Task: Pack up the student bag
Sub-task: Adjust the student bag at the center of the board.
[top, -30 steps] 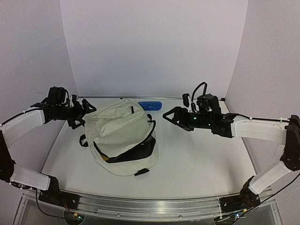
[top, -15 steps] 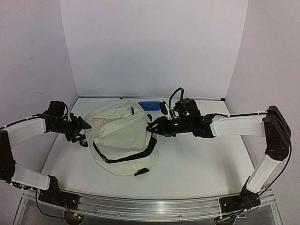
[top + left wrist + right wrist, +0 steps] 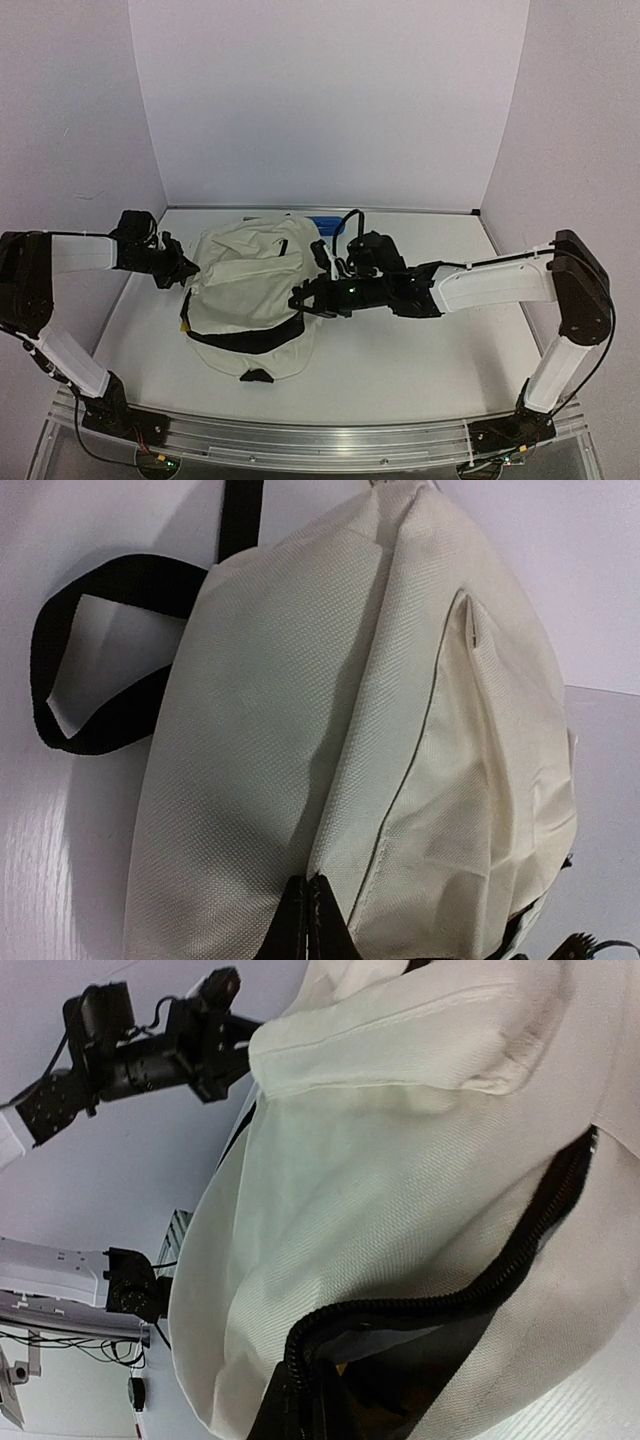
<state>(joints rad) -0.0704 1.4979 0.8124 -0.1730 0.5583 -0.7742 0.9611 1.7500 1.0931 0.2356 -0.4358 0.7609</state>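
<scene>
The left hand (image 3: 186,273) is closed, pinching the left edge of a large cream soft fabric backpack (image 3: 245,275) — lying centre-left on the white desk (image 3: 420,340). The right hand (image 3: 300,299) is clamped on its open black zipper edge (image 3: 420,1303).

Left arm (image 3: 80,252) and right arm (image 3: 495,283): white shells over the long links, black joints and bases. Left gripper (image 3: 188,274) and right gripper (image 3: 298,300) are black. A thin black cable (image 3: 350,218) loops above the right wrist; a green light (image 3: 165,464) glows by the left base.
</scene>
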